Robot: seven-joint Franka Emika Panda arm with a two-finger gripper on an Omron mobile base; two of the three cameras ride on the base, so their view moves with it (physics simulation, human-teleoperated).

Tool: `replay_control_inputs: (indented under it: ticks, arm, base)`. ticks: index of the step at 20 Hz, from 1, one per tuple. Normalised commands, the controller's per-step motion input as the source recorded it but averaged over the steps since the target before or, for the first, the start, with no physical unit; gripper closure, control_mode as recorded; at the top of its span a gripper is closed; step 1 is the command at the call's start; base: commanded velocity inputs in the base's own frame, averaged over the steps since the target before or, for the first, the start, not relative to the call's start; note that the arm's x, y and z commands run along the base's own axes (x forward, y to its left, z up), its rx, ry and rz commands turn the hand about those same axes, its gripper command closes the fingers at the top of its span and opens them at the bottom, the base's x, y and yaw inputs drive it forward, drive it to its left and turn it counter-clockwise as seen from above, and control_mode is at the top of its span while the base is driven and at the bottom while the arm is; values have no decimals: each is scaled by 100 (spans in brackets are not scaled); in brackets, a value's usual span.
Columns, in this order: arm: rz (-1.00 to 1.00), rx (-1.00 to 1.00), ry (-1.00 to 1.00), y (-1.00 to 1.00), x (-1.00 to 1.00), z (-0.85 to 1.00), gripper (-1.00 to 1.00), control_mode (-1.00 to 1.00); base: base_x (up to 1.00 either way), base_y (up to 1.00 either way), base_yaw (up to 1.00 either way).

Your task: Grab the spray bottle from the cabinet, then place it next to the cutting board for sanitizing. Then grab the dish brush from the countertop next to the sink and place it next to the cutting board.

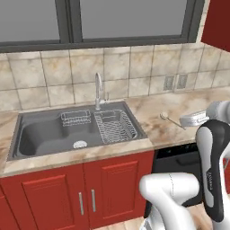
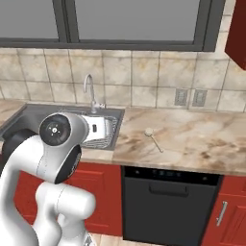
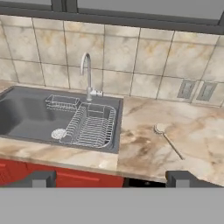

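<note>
The dish brush (image 3: pixel 167 139) lies flat on the beige countertop (image 3: pixel 144 148) to the right of the dark grey sink (image 3: pixel 26 116), its round head toward the wall. It also lies in the base views as the brush (image 1: pixel 172 120) (image 2: pixel 153 138). My gripper (image 3: pixel 113 179) hangs in front of the counter edge, well short of the brush, open wide with nothing between its fingers. A corner of the red cabinet (image 1: pixel 218 22) (image 2: pixel 239 33) sits at the upper right, its door shut. The spray bottle and the cutting board are out of view.
A chrome tap (image 1: pixel 98 90) and wire racks (image 1: pixel 116 126) stand in the sink. Two wall outlets (image 3: pixel 197 91) sit on the tiles behind the brush. A black dishwasher (image 2: pixel 168 192) fills the space under the counter, beside red base doors (image 1: pixel 58 193).
</note>
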Motion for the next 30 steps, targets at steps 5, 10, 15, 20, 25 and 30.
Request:
replay_control_inputs:
  ticks: [5, 10, 15, 20, 25, 30]
  arm:
    - [0, 0, 0, 0, 0, 0, -100, 100]
    - [0, 0, 0, 0, 0, 0, -100, 100]
    - [0, 0, 0, 0, 0, 0, -100, 100]
    - [0, 0, 0, 0, 0, 0, -100, 100]
    - [0, 0, 0, 0, 0, 0, -100, 100]
    - [0, 0, 9, 0, 13, 0, -100, -100]
  base:
    - [66, -68, 19]
    - [0, -74, 12]
    - [71, -3, 0]
    - [61, -11, 2]
    - [34, -11, 5]
    - [16, -8, 4]
